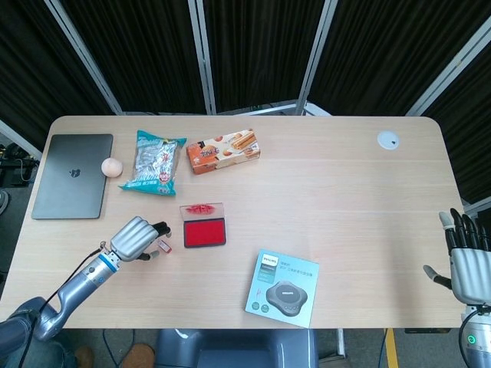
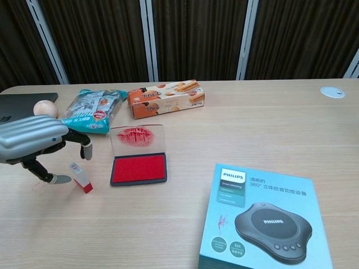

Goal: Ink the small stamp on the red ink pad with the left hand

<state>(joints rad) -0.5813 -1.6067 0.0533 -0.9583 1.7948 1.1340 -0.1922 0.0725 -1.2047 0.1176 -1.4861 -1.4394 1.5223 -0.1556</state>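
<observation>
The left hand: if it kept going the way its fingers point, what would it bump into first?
Most likely the small stamp, standing just beyond the left hand and its fingertips. Past that lies the red ink pad. Whether they already touch is unclear.

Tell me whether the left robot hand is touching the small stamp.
Cannot tell. In the chest view the left robot hand hovers around the small stamp, fingers close, but neither contact nor gap shows plainly.

stamp (image 2: 80, 177): tiny, white body with red base, standing tilted on the table just left of the pad
ink pad (image 2: 138, 168): red, lid flipped up and smeared with ink
</observation>
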